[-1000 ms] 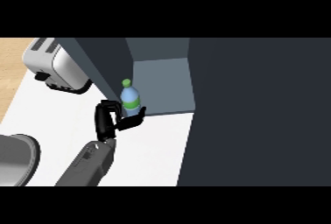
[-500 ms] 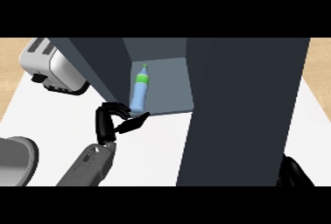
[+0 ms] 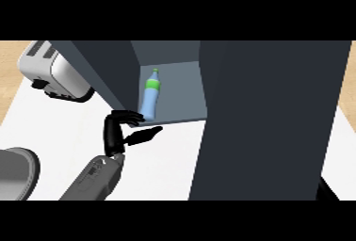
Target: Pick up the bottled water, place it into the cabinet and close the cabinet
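Blue bottled water (image 3: 151, 99) with its green top lies inside the cabinet (image 3: 173, 66), on the floor by its left wall. Just below it the left hand (image 3: 124, 129) hangs with fingers spread and uncurled, holding nothing. A dark cabinet door (image 3: 271, 117) fills the right side, a toaster (image 3: 55, 70) sits left

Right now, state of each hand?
Left hand: open, holding nothing, just outside the cabinet below the bottle.
Right hand: barely in view, mostly hidden behind the cabinet door.
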You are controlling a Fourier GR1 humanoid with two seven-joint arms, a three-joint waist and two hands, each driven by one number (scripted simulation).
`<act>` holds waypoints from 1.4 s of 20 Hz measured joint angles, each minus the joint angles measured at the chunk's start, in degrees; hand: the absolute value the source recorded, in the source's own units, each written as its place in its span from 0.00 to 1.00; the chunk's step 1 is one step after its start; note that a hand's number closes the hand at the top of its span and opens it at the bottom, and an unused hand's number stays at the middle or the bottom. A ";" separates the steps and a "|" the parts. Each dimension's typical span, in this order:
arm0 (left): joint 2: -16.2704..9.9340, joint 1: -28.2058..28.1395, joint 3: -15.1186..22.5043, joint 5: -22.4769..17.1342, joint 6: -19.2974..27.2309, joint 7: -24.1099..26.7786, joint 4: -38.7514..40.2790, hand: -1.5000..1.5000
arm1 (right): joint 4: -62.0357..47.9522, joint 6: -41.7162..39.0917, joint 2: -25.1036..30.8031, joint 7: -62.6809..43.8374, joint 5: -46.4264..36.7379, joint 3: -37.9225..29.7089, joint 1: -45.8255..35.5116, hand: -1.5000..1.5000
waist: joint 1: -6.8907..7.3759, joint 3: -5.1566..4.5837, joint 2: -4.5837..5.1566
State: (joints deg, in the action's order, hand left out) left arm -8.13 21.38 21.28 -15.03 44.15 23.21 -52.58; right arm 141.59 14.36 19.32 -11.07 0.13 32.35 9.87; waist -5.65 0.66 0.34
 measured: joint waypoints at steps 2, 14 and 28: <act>-0.02 -0.13 0.34 -0.63 -0.82 -0.48 -0.52 0.00 | -0.07 0.02 -0.20 0.18 0.07 -0.09 -0.01 0.00 | -0.03 -0.07 0.08; 1.61 1.21 1.85 -7.65 -13.70 -1.42 -5.71 0.00 | -0.10 -0.65 0.15 0.67 0.41 -1.18 0.52 0.00 | -0.33 -0.77 0.45; 6.53 13.04 -1.68 -12.43 -28.59 -1.58 -9.56 1.00 | 0.85 0.97 1.73 -1.16 -1.07 -1.15 2.22 0.00 | 4.83 -0.69 -0.49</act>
State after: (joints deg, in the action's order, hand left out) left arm -1.60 34.42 19.60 -27.46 15.56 21.62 -62.14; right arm 142.44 15.33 21.05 -12.23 -0.94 31.19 12.09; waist -0.82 -0.04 -0.15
